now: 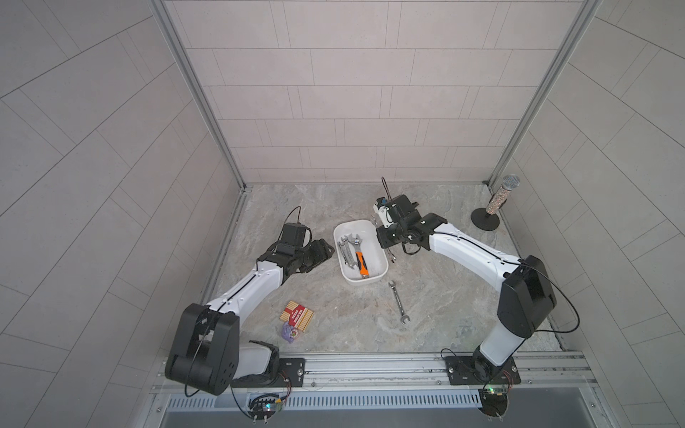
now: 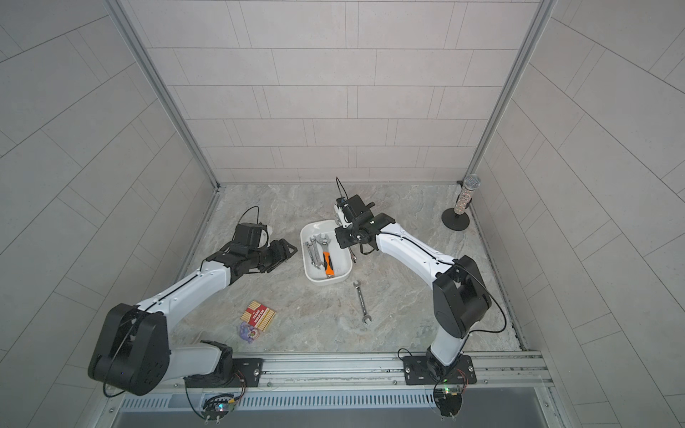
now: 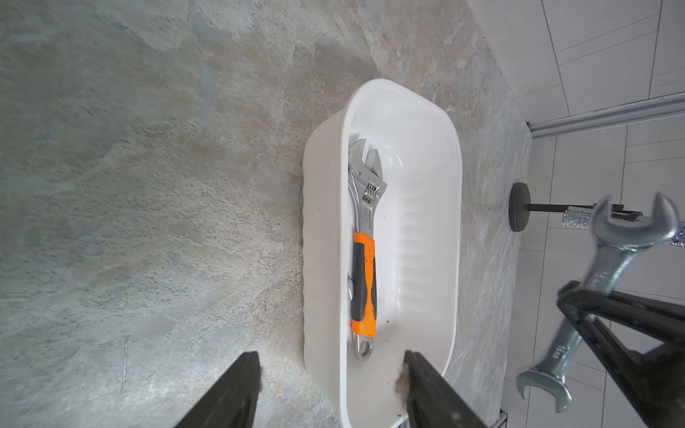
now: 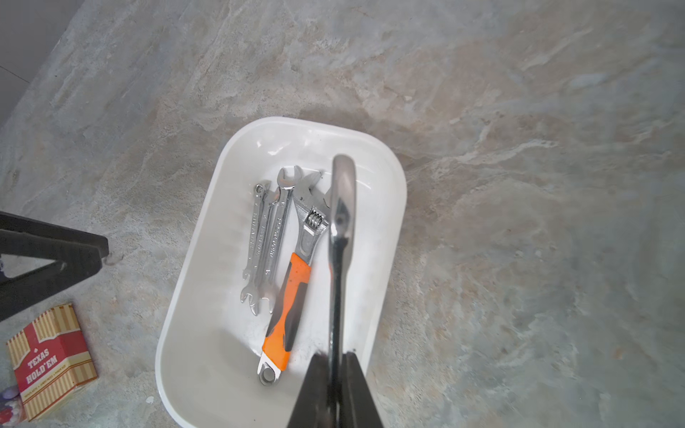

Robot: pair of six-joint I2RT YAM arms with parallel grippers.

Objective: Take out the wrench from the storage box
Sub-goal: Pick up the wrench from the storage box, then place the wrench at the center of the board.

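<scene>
Right tool (image 4: 335, 361): jaws clamped on the shank of an open-ended wrench (image 4: 339, 255), held in the air over the right long side of the storage box (image 4: 200, 352).

Left tool (image 3: 331, 361): jaws moderately apart, nothing between them, low beside the box's left side, apart from it.

Flat in the box: orange-handled adjustable wrench (image 4: 296, 266), with three small spanners (image 4: 265, 237) beside it, toward the left wall.

One more spanner (image 1: 398, 303) lies on the worktop (image 1: 333, 315), just in front of the box.

Pale tiled walls (image 1: 352, 92), aluminium corner posts (image 1: 200, 96); marbled grey-beige tabletop (image 1: 326, 207) — evenly lit
</scene>
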